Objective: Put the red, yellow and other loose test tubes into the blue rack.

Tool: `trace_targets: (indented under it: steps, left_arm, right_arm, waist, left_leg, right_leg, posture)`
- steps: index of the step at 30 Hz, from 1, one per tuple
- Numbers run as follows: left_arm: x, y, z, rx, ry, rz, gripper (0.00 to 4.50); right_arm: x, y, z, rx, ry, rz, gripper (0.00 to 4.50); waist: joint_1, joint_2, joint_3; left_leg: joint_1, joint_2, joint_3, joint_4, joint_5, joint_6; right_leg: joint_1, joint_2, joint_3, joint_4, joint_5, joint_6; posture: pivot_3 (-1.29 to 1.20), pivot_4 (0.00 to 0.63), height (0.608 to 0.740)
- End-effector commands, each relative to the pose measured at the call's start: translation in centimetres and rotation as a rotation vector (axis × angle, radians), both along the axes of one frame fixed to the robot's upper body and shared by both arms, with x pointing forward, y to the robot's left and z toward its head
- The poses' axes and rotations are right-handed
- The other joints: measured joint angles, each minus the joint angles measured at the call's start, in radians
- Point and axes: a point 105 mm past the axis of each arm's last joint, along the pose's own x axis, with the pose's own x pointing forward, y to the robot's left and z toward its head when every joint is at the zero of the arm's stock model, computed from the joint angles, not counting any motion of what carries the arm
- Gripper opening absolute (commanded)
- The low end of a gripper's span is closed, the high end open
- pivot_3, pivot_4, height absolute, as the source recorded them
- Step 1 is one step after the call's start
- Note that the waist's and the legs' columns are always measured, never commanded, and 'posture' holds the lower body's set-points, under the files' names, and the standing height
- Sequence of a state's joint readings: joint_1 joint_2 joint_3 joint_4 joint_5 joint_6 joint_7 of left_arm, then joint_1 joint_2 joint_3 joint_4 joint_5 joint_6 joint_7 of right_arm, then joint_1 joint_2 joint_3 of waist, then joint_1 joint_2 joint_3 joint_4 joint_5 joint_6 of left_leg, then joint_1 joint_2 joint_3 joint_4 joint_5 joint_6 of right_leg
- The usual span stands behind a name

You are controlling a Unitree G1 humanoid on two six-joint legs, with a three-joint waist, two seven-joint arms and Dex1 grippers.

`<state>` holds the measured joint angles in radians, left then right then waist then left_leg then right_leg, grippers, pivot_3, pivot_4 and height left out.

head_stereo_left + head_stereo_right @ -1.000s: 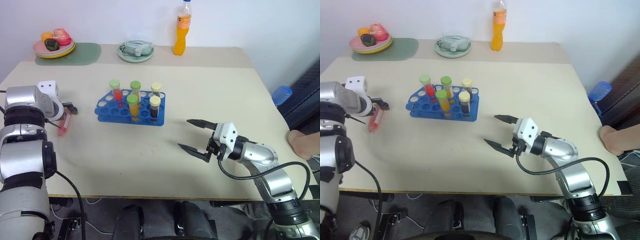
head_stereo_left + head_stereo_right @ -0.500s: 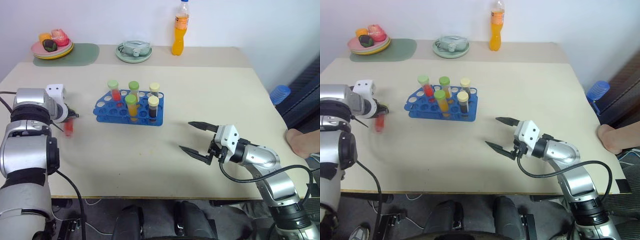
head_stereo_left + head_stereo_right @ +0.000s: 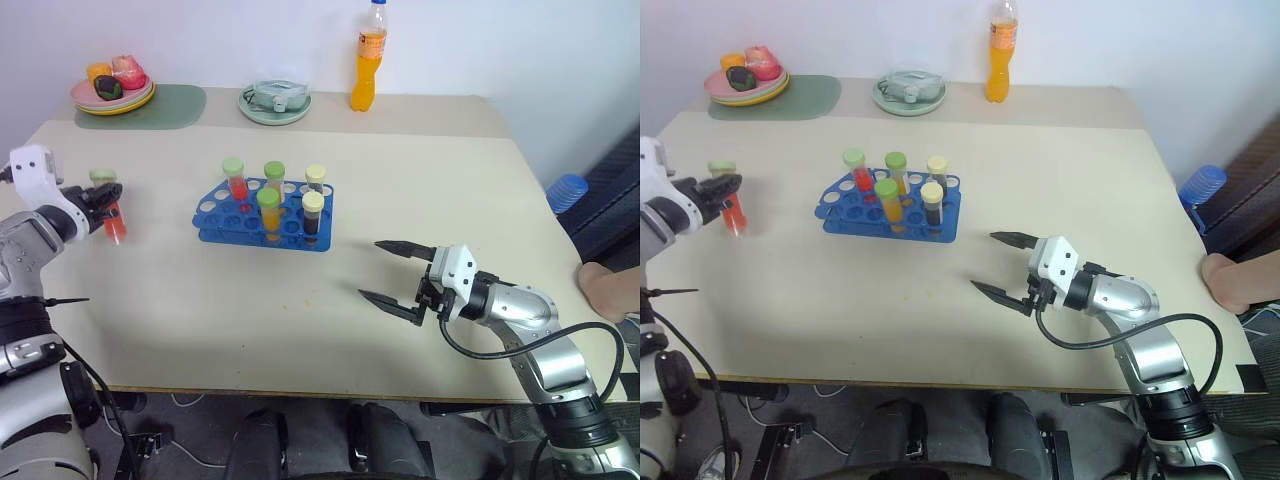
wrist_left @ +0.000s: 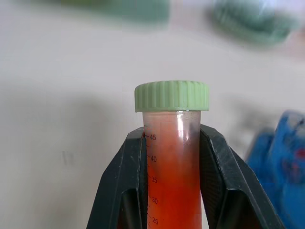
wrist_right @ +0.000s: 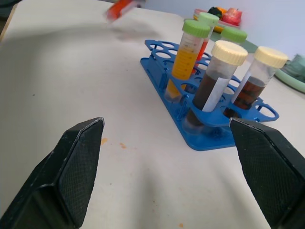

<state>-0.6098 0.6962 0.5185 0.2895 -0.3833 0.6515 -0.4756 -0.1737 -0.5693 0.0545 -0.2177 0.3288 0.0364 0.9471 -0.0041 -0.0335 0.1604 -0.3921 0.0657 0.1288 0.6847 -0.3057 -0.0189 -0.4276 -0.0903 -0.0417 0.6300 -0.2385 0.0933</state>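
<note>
Left wrist view shows my left claw (image 4: 174, 191) clamped on the red tube (image 4: 174, 157) just below its green cap, held upright above the table (image 3: 400, 180), left of the blue rack (image 3: 262, 222). Five tubes already stand in the rack. My right claw (image 3: 388, 271) waits with fingers apart, near right. My worry: the tube hangs low, so traversing could clip those caps or the rack's edge.

left gripper (image 3: 104, 200): jaws clamped, raised | right gripper (image 3: 388, 272): jaws spread wide, level
</note>
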Motion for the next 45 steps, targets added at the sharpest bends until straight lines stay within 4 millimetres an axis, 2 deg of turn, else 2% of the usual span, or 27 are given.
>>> trace_targets:
  steps: [1,4,8,11,15,27,38,45]
  left_arm:
    - [-0.9,-2.2,4.2,0.097,-0.283,-0.048,1.03]
    - [-1.3,-5.6,4.4,0.115,-0.439,-0.129,1.03]
    - [-1.5,-8.9,3.3,0.156,-0.508,-0.205,1.03]
    - [-2.0,-10.7,3.2,0.19,-0.617,-0.234,1.03]
    - [-1.6,-12.8,1.9,0.241,-0.644,-0.286,1.03]
    - [-0.1,-14.8,-2.7,0.335,-0.597,-0.305,1.03]
    - [0.6,-15.5,-4.2,0.29,-0.567,-0.311,1.03]
    - [1.1,-17.0,-4.8,0.211,-0.56,-0.388,1.03]
  right_arm:
    - [0.1,0.0,1.1,0.014,-0.05,0.014,4.31]
    - [0.0,-0.2,1.1,0.011,-0.054,0.008,4.31]
    - [-0.2,-0.4,1.2,0.005,-0.058,-0.003,4.31]
    - [-0.3,-0.8,1.4,0.001,-0.061,-0.017,4.31]
    - [-0.3,-1.1,1.9,-0.004,-0.065,-0.033,4.31]
    - [-0.6,-1.4,2.8,-0.009,-0.066,-0.057,4.31]
    - [-0.8,-0.9,3.4,-0.002,-0.077,-0.059,4.31]
    - [-0.8,-0.7,3.8,-0.001,-0.087,-0.062,4.31]
  waist:
    - [-0.002,0.0,0.0]
    - [-0.003,0.0,0.0]
    - [-0.004,0.0,0.0]
    - [-0.006,0.0,0.0]
    - [-0.005,0.001,-0.001]
    - [-0.004,0.0,-0.001]
    - [-0.004,0.001,-0.001]
    - [-0.001,0.001,-0.001]
  left_leg:
    - [0.0,0.0,0.0,0.0,0.0,0.0]
    - [0.0,0.0,0.0,0.0,0.0,0.0]
    - [0.0,0.0,0.0,0.0,0.0,0.0]
    - [0.001,0.0,0.0,0.0,0.0,0.0]
    - [0.001,0.0,0.0,0.0,0.0,0.0]
    - [0.001,0.0,0.0,0.0,-0.001,0.002]
    - [0.001,0.0,0.0,0.0,-0.002,0.004]
    - [0.001,0.0,0.0,0.0,-0.002,0.005]
  right_leg:
    - [0.0,0.0,0.0,0.0,0.0,0.0]
    - [0.0,0.0,0.0,0.0,0.0,0.0]
    - [0.0,0.0,0.0,0.0,0.0,0.0]
    - [0.0,0.0,0.0,0.0,0.0,0.0]
    - [0.0,0.0,0.0,0.0,0.0,0.0]
    - [0.001,0.0,0.0,-0.001,0.0,0.0]
    - [0.001,0.0,0.0,-0.001,0.0,0.0]
    - [0.001,0.0,0.0,-0.001,0.0,0.0]
  posture:
    - [0.0,0.15,0.74]
    - [0.0,0.15,0.74]
    - [0.0,0.15,0.74]
    - [0.0,0.15,0.74]
    - [0.0,0.15,0.74]
    - [0.0,0.15,0.74]
    - [0.0,0.15,0.74]
    - [0.0,0.15,0.74]
